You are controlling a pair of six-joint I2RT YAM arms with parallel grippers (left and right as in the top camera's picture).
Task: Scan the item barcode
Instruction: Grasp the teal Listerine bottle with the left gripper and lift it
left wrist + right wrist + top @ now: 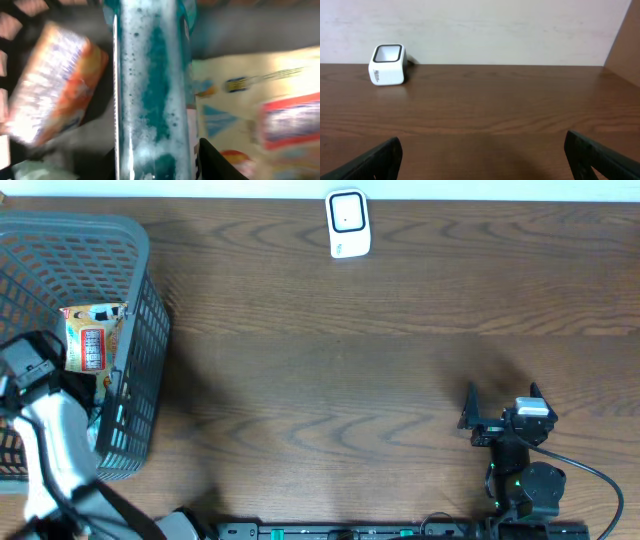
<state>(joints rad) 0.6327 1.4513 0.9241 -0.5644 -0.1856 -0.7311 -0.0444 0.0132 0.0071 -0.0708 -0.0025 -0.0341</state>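
Fingers (pixel 215 162) of the left gripper (pixel 152 165) pinch a teal bottle (pixel 150 90) inside the basket (pixel 148 330).
Packed beside it lie an orange packet (pixel 50 85) and a cream pouch (pixel 260 100); the slick round bottle could twist or snag the mesh on the lift. The right gripper (pixel 482 140) hangs wide open over the table (pixel 300 380); the scanner (pixel 348 224) stands at the far edge.

Left gripper (pixel 157 167) seemingly grips a bottle (pixel 150 85); right gripper (pixel 482 144) stands wide open.
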